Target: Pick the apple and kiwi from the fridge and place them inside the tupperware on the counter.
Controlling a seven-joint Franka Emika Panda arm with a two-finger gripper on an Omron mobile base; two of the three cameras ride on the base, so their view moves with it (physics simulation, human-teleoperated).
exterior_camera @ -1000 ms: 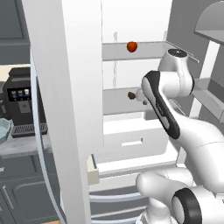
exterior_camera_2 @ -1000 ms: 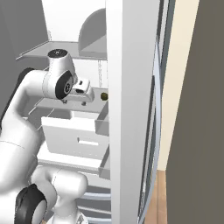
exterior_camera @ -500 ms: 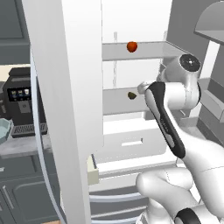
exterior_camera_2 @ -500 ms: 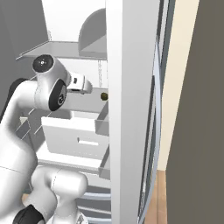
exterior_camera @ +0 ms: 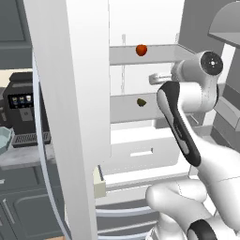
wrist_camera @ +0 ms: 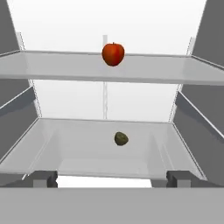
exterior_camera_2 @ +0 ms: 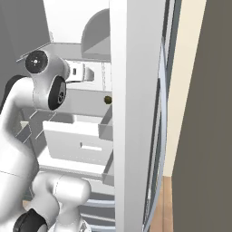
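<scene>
Jaws wide, empty, aimed into fridge (exterior_camera: 140,154). We see kiwi (wrist_camera: 121,139) ahead, below; apple (wrist_camera: 113,54) ahead, above. Nothing in tupperware (exterior_camera: 3,139) yet; both fruits left.

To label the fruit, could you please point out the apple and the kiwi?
apple (wrist_camera: 113,54), hand view, middle of its red skin.
kiwi (wrist_camera: 121,139), hand view, middle of its brown body.

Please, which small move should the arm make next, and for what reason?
Probably move the gripper forward and a little up toward the apple. Its fingers stand wide open with nothing between them, and both fruits are still in the fridge: the apple on the upper shelf, the kiwi on the shelf below. The kiwi, lying lower, would be an equally fair first target.
</scene>
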